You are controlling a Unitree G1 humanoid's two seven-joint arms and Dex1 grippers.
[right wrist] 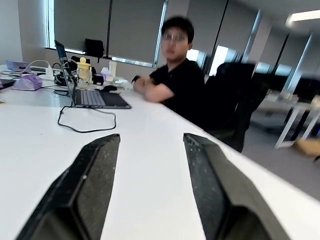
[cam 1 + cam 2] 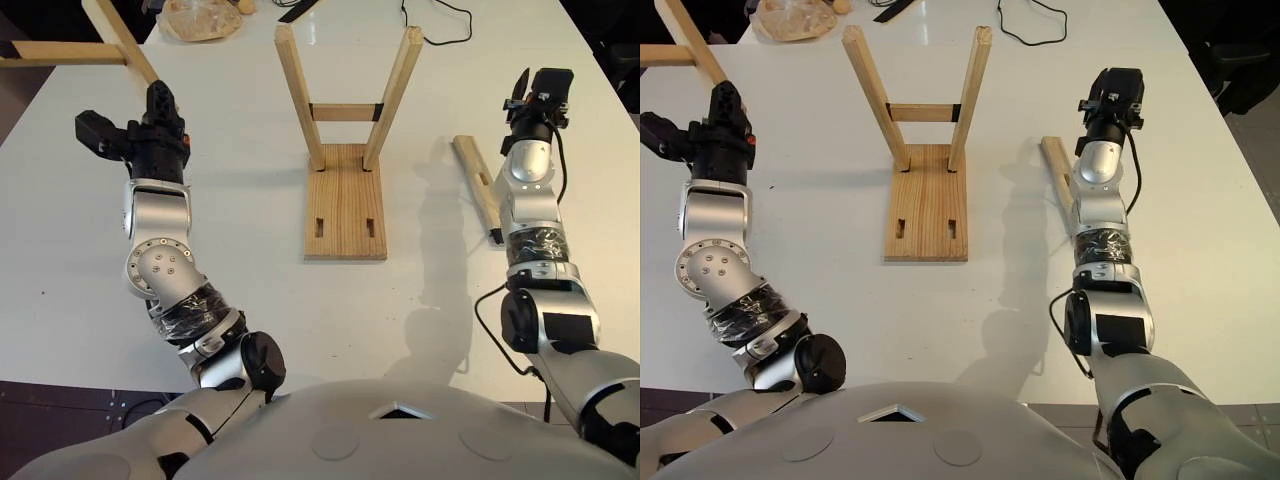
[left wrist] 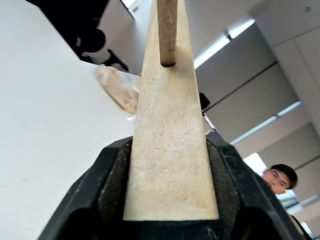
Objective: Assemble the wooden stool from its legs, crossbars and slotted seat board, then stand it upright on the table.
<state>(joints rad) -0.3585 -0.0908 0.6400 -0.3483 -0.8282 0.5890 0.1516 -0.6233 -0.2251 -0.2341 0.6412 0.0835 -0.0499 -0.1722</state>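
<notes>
Lying on your white table [image 2: 250, 290], the slotted seat board [image 2: 345, 215] carries a leg pair [image 2: 298, 95] at its far end. Your left gripper [image 2: 160, 100] clamps the second leg frame [image 2: 110, 45]. Your right gripper [image 1: 151, 145] hangs spread near a loose wooden bar [image 2: 477, 185]. A plastic bag [image 2: 200, 18] and a cable [image 2: 440, 25] lie beyond.

No legible text — none on anything.

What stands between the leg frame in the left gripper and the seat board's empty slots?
Nothing visible: only bare table separates the leg frame from the seat board, whose near slots are empty.
</notes>
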